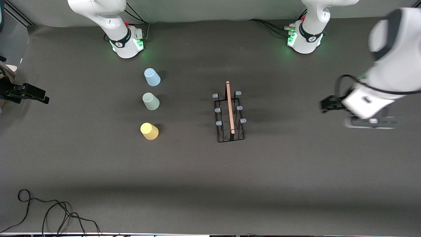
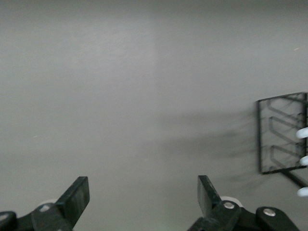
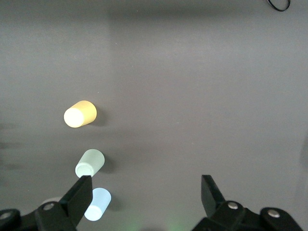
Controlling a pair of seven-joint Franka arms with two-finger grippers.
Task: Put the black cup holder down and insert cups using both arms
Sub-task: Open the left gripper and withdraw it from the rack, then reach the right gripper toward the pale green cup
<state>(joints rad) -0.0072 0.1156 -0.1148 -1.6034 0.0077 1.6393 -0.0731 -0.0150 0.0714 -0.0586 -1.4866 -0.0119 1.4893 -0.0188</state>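
- Front view: we see the left gripper [image 1: 329,104] up over bare table at the left arm's end, well apart from the rack [image 1: 230,113]; its fingers are blurred here. The right gripper [image 1: 41,97] hangs at the table edge at the right arm's end, holding nothing. The rack stands upright mid-table, wooden handle on top, all pegs bare. The three cups sit upside down in a row toward the right arm's end: blue cup [image 1: 152,77] farthest from the camera, green cup [image 1: 151,101] in the middle, yellow cup [image 1: 149,131] nearest.
- Left wrist view: left gripper [image 2: 143,195] jaws spread wide, empty, over bare table [image 2: 120,96]. Rack [image 2: 284,134] shows only at the frame edge. Risk, we judge: if this arm reaches in from the side, a finger could catch the thin wire and drag or tip the rack.
- Right wrist view: right gripper [image 3: 147,192] jaws wide, empty, above the cups: yellow cup [image 3: 80,114], green cup [image 3: 90,163], blue cup [image 3: 97,204]. Risk: the cups are light and close together, so a descending finger could knock a neighbour over or send it rolling; smooth tapered walls could slip from the grip; a cup lowered off-centre could miss its peg or push the rack.
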